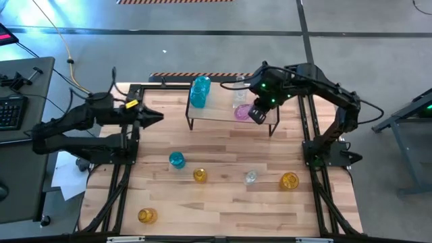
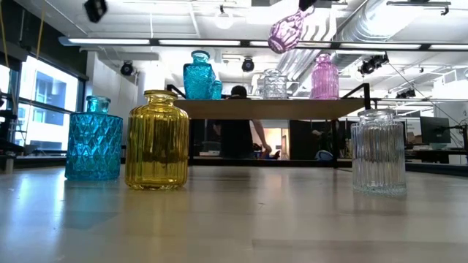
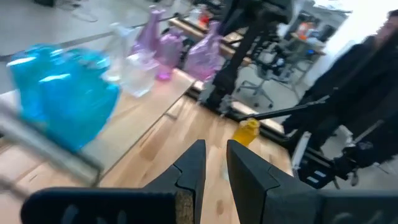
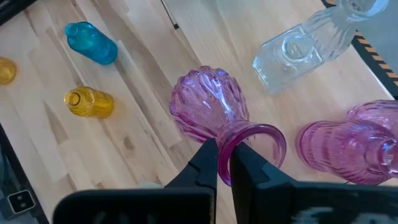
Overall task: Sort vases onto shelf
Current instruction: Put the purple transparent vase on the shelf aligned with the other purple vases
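Note:
My right gripper (image 4: 225, 167) is shut on a pink ribbed vase (image 4: 208, 102), which hangs in the air above the shelf's (image 1: 219, 116) right part. In the low view this vase (image 2: 287, 28) shows tilted, high over the board (image 2: 278, 108). Standing on the shelf by their bases are two teal vases (image 2: 199, 75), a clear one (image 2: 274, 84) and two more pink ones (image 2: 325, 76). My left gripper (image 1: 156, 116) hovers left of the shelf and points at it, its fingers (image 3: 198, 163) slightly apart with nothing between them. My right gripper pinches the rim of the pink vase's mouth (image 4: 222, 149), one finger seemingly inside the opening and one outside. The fingers slant down from above. The vase is lifted clear of the shelf and tilted, its round body pointing away from the fingers.
On the table in front of the shelf stand a teal vase (image 1: 177, 160), an amber one (image 1: 200, 175), a clear one (image 1: 250, 177) and a second amber one (image 1: 289, 180). A third amber vase (image 1: 147, 216) stands near the front left corner. Bare board lies between the shelf's teal and clear vases.

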